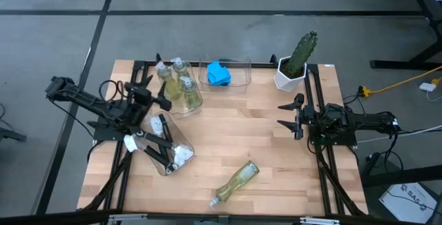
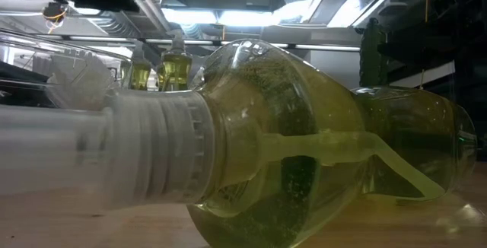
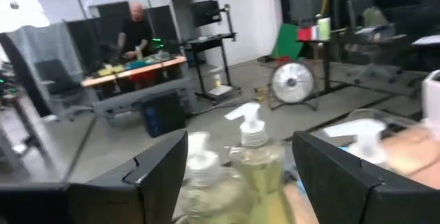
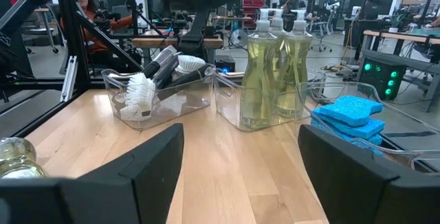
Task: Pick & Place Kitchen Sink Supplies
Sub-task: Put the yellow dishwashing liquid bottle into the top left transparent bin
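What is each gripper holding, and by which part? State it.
Nothing. The left gripper is open over the bottles; the right gripper is open and empty.

A robot lab

Desks point(image 3: 134, 69) with gear, a fan point(image 3: 292, 83), screens point(image 3: 206, 11) and cables fill a big room with bright ceiling lights point(image 2: 221, 16).

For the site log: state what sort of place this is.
Probably a robotics lab or workshop: a wooden table in a black frame on bare concrete, workbenches with equipment behind, a person at one.
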